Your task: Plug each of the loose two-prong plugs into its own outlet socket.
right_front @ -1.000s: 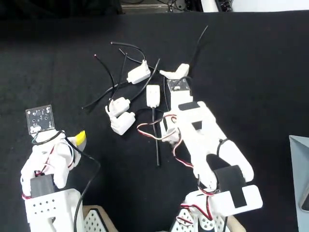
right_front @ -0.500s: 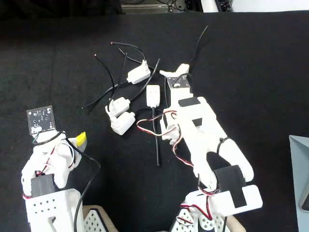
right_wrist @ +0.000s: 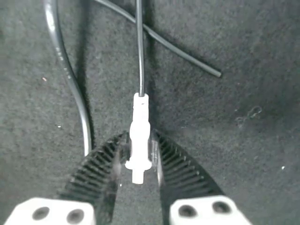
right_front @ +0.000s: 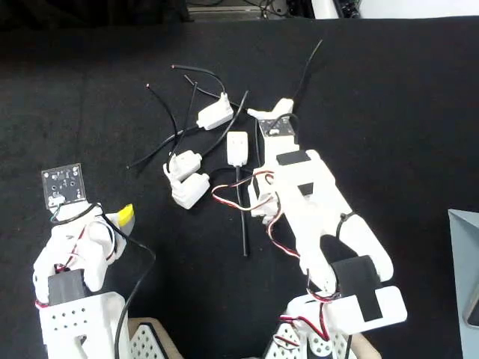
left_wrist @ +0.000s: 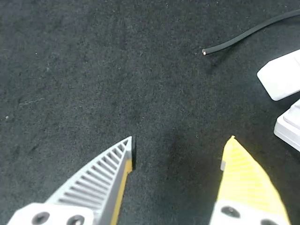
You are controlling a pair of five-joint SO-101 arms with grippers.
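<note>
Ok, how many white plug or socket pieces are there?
6. One white piece in the right hand; one just beside that hand; two farther back; two close together farther left. The right arm may hide others.

Mat (right_front: 404,112) bare right of right claw (right_front: 274,112); plugs (right_front: 215,114), cables (right_front: 174,123) crowd its left.

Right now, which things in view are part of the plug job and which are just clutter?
Job: slim white plastic plug on a black cord, in right end effector; five other white plastic connectors with black cords.
Clutter: pale grey flat panel off to the right.
</note>
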